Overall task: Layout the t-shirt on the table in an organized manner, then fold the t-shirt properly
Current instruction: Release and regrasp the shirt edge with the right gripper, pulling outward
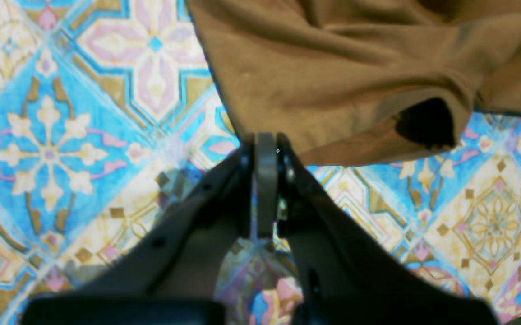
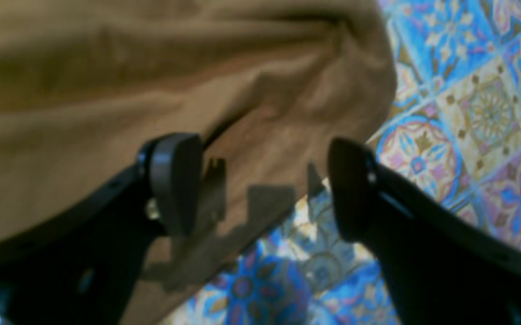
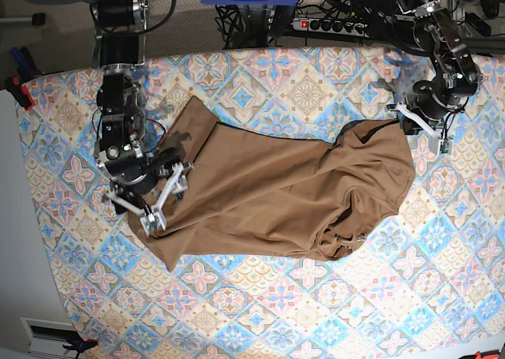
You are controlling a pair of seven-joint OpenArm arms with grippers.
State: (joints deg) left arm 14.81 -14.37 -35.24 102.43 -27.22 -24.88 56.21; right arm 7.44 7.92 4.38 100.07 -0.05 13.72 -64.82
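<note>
The tan-brown t-shirt [image 3: 284, 193] lies spread and wrinkled across the middle of the patterned table [image 3: 260, 312]. In the base view my left gripper [image 3: 416, 122] sits at the shirt's upper right corner. The left wrist view shows that gripper [image 1: 267, 137] shut, its tips holding nothing, well above the table [image 1: 48, 153]. My right gripper [image 3: 167, 197] is at the shirt's left end. In the right wrist view the right gripper [image 2: 262, 185] stands open over the edge of the t-shirt [image 2: 107, 81], nothing held between its jaws.
A power strip [image 3: 331, 24] and cables lie beyond the table's far edge. A red clamp [image 3: 20, 91] sits off the left edge. Bare patterned cloth [image 2: 467, 113] surrounds the shirt, widest along the near side.
</note>
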